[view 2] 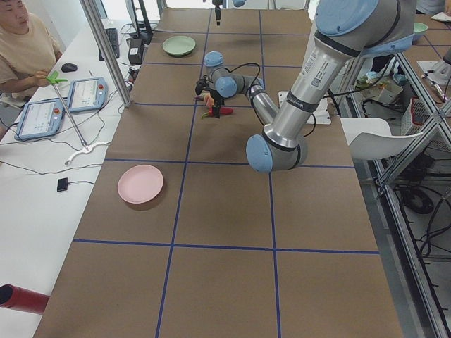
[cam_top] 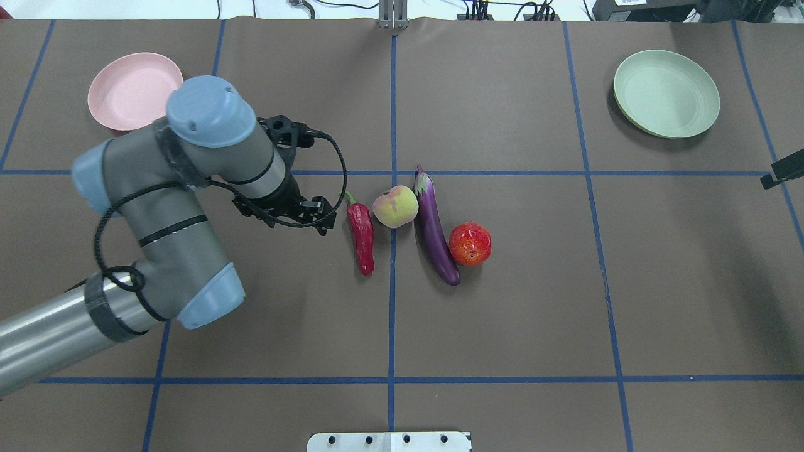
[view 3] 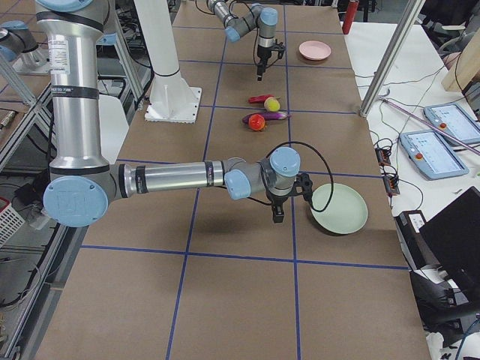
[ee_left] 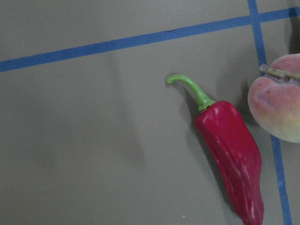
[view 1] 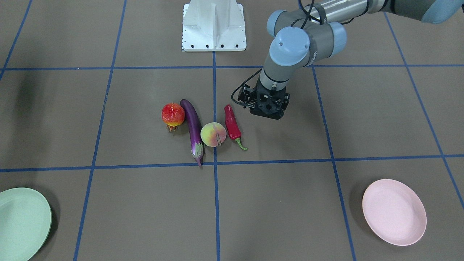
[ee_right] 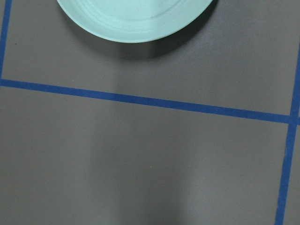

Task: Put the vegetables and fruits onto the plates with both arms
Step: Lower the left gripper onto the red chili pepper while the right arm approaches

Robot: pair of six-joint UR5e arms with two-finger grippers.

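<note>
The red chili pepper [cam_top: 361,238] lies at the left end of a short row of produce in the middle of the brown counter [cam_top: 534,314], its green stem curling toward the far side. Just to its right, with a narrow gap between them, sits the yellow-pink peach [cam_top: 395,206], right on one of the blue tape lines [cam_top: 392,326]. Next comes the long purple eggplant [cam_top: 436,230], pressed against the peach with its pale cap at the far end. The red-orange pomegranate [cam_top: 470,243] closes the row, snug against the eggplant's right flank.

The left tool [cam_top: 313,213] hangs just left of the chili, pointing down at the counter and touching nothing. Its fingers are spread wide open.

The pale pink plate [cam_top: 125,88] waits bare at the far left, partly behind the left arm's joint. The pale green plate [cam_top: 666,93] sits bare at the far right, well apart from the produce. The right tool [cam_top: 781,173] hovers near the green plate at the right edge, only a sliver of it in view from overhead, and whether its fingers are spread or pressed together cannot be told
</note>
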